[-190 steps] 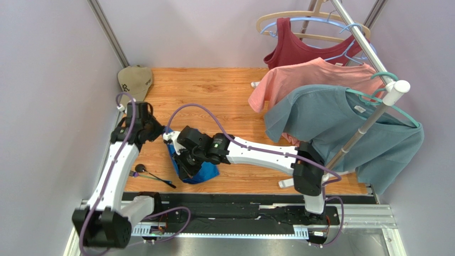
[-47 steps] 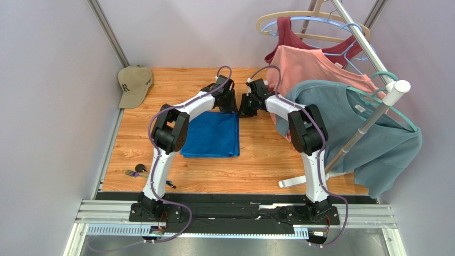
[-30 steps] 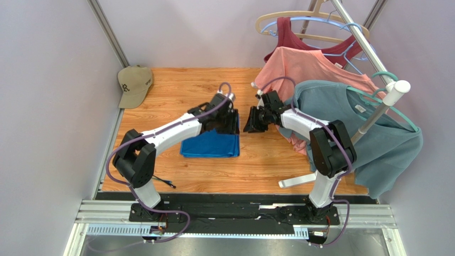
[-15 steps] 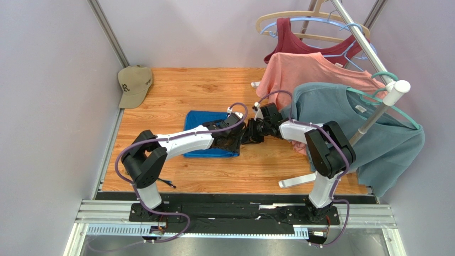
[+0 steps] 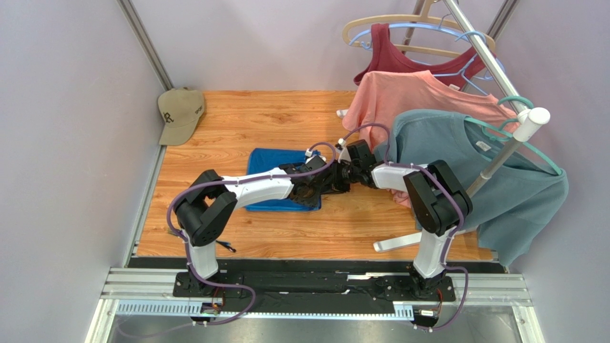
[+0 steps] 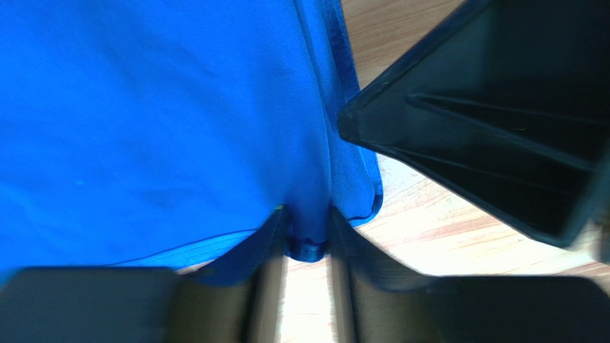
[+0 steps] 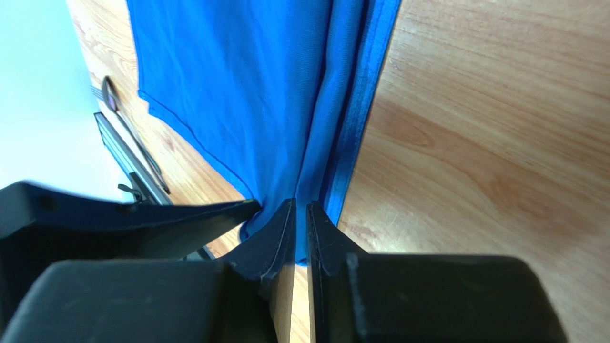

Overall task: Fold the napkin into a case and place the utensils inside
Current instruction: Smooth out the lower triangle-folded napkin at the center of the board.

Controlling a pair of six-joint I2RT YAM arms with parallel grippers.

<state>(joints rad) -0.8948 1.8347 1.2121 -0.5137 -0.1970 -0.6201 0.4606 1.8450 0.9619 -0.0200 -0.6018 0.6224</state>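
Note:
The royal-blue napkin (image 5: pixel 266 158) lies folded on the wooden table, partly under my left arm. My left gripper (image 5: pixel 322 189) is at its right near corner. In the left wrist view it (image 6: pixel 309 246) is shut on a small fold of the napkin (image 6: pixel 157 121). My right gripper (image 5: pixel 342 177) meets it from the right. In the right wrist view it (image 7: pixel 301 214) is shut on the same edge of the napkin (image 7: pixel 243 86). The thin dark utensils (image 7: pixel 125 136) lie to the near left of the cloth; in the top view only a tip (image 5: pixel 226 247) shows past my left arm.
A tan cap (image 5: pixel 179 111) lies at the far left corner. A clothes rack at the right holds a teal-grey T-shirt (image 5: pixel 465 171), a pink shirt (image 5: pixel 415 100) and a red tank top (image 5: pixel 401 61). Its white foot (image 5: pixel 397 241) rests on the table's near right.
Both grippers have moved from the napkin's far edge toward the near side along its right edge, and now pinch it close together near the near right corner.

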